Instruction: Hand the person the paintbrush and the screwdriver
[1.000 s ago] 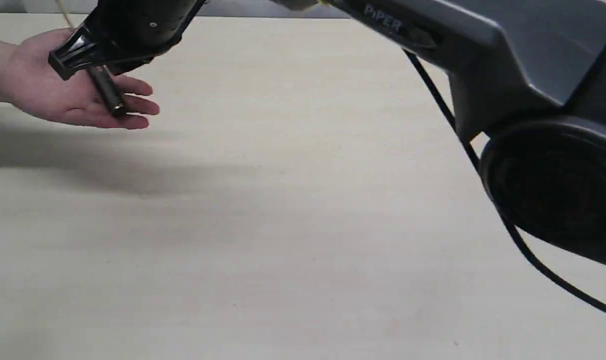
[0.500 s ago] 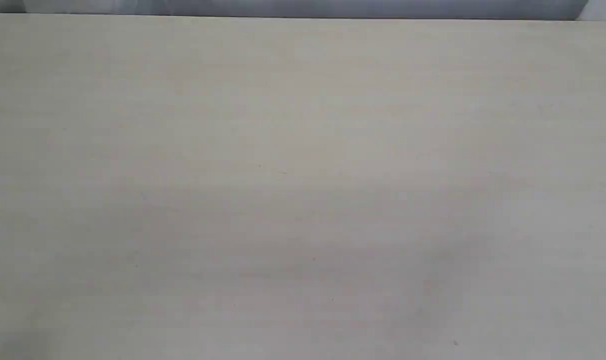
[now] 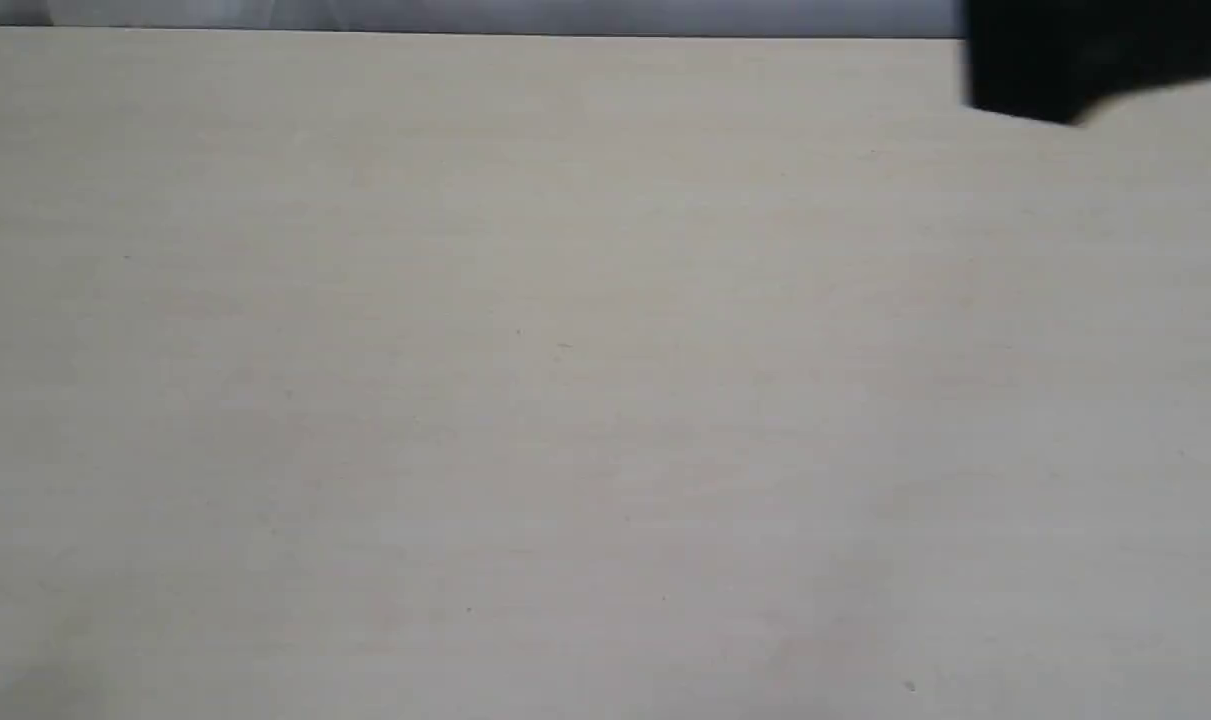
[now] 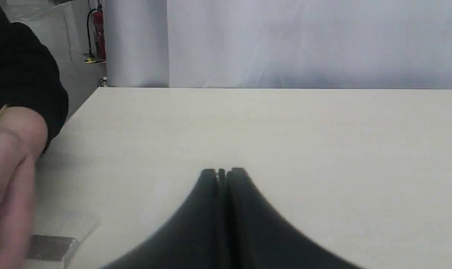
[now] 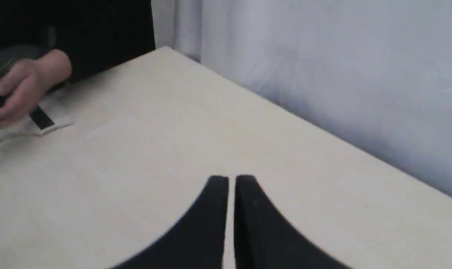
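The exterior view shows neither gripper, no tool and no hand. In the left wrist view my left gripper point(image 4: 222, 172) is shut and empty above the bare table. At that table's edge is the person's hand point(image 4: 7, 172) in a black sleeve, with a flat dark thing in clear plastic beyond its fingers. In the right wrist view my right gripper point(image 5: 231, 179) is shut with a hairline gap and nothing in it. Far from it the hand point(image 5: 26, 84) is raised, with the clear plastic on the table by it. The screwdriver cannot be made out for certain.
A light wooden table point(image 3: 565, 380) fills the exterior view. A blurred black shape point(image 3: 1095, 60) pokes in at its top right corner. A pale curtain point(image 4: 304, 41) hangs behind the table, and a red fire extinguisher point(image 4: 98, 33) stands on the floor.
A second ago my right gripper held the screwdriver over the person's palm and the right arm crossed the view. The arm and the hand have left it; a black shape has entered top right.
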Available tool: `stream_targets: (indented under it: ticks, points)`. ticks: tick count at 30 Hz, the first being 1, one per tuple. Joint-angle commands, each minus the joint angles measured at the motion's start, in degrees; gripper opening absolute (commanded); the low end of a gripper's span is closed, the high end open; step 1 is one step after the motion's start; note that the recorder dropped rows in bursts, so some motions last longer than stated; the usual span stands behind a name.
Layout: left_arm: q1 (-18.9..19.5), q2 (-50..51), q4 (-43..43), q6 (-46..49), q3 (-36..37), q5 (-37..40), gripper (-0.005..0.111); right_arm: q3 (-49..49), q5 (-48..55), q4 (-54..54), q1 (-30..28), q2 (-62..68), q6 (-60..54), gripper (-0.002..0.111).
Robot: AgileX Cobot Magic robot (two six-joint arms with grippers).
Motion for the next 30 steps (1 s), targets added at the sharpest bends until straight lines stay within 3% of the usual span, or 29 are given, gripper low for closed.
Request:
stream_targets:
  ticks: [1, 4, 7, 13, 21, 25, 30]
  points:
    - [-0.3, -0.1, 0.0, -0.1, 0.1, -0.6, 0.0, 3.7, 1.1, -2.1, -0.1, -9.3, 0.0, 0.005]
    - [-0.3, -0.1, 0.0, -0.1, 0.1, -0.6, 0.0, 6.5, 3.0, -3.0, -0.1, -15.0, 0.0, 0.005]
    - [-0.3, -0.1, 0.0, -0.1, 0.1, -0.6, 0.0, 12.5, -3.5, -4.6, -3.2, -21.6, 0.2, 0.005]
    - [-0.3, -0.1, 0.0, -0.1, 0.1, -0.6, 0.0, 27.4, -14.8, 0.9, -22.4, -32.0, 0.3, 0.005]
    - [-0.3, -0.1, 0.0, -0.1, 0.1, -0.6, 0.0, 40.8, -15.8, 2.6, -43.5, -42.8, -3.3, 0.005]
    - [-0.3, -0.1, -0.3, -0.1, 0.1, -0.5, 0.0, 44.0, -15.8, 2.6, -46.9, -46.4, -6.9, 0.005]
    - [-0.3, -0.1, -0.3, -0.1, 0.1, -0.6, 0.0, 49.3, -18.3, 2.8, -47.2, -49.7, -7.1, 0.005]
